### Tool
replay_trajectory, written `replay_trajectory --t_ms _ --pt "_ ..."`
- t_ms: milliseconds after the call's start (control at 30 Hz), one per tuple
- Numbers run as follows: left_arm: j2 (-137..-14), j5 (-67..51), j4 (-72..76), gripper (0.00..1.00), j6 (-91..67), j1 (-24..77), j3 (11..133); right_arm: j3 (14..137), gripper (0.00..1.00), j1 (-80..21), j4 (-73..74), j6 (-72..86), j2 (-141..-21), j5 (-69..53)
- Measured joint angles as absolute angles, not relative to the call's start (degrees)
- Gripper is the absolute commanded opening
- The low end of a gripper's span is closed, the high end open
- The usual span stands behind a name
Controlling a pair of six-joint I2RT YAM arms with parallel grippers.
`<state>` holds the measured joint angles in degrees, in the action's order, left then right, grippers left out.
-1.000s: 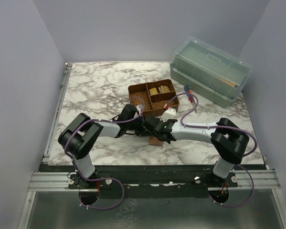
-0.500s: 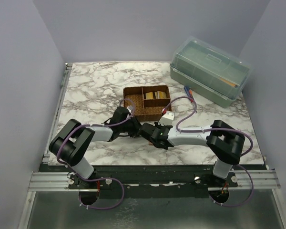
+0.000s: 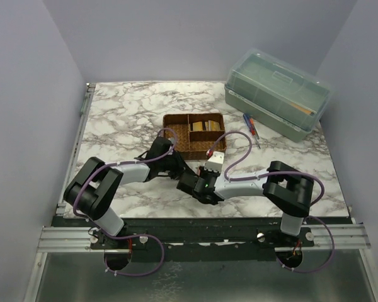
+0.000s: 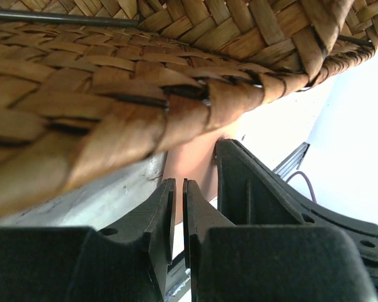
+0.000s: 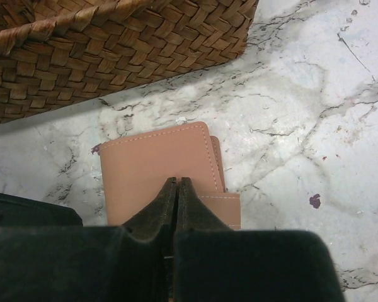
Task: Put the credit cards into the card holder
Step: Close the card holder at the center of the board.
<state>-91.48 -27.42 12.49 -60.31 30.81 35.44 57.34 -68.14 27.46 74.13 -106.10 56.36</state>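
A: Right wrist first. What is the claw doing?

B: The right gripper (image 5: 177,182) has its two black fingers pressed together with nothing between them. Their tips sit over the middle of the small tan-brown, leather-like card holder (image 5: 154,167). I cannot tell whether they touch it.

A: And the holder itself?

B: It is folded shut and lies flat on the white, grey-veined marble table (image 5: 302,94). It is just in front of the brown woven tray (image 5: 113,56), with a strip of marble between the two. A second tan layer peeks out at its near right corner.

A: Left wrist?

B: The left gripper (image 4: 179,189) shows a thin slit between its fingers, so they stand slightly apart, and I see nothing caught in the slit. They point under the tray's bulging woven wall, which fills the upper frame. A smooth tan surface shows just beyond the tips.

A: From above?

B: Both arms reach inward and meet at the tray's near side, hiding the card holder. Thin yellowish flat credit cards (image 3: 206,124) lie in the tray's rear right compartment, too small to count. Right of the tray lie thin red and blue pens (image 3: 251,127). Beyond them, further right, stands a large translucent green box (image 3: 277,91).
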Motion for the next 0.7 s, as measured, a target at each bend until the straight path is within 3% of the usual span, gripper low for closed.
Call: replay_trajectory --t_ms 467,633,700 --pt "-84.9 -22.7 -0.3 0.20 -58.7 30.8 41.4 58.5 0.00 -73.2 26.0 67.9 -111.9 66.6" --pt "-83.4 -21.7 -2.5 0.29 -58.0 30.8 41.8 60.2 0.01 -75.6 29.7 68.1 -114.3 69.8" --pt "-82.9 -21.5 -3.2 0.34 -57.3 30.8 42.0 60.0 0.07 -75.9 30.3 69.0 -114.1 69.9"
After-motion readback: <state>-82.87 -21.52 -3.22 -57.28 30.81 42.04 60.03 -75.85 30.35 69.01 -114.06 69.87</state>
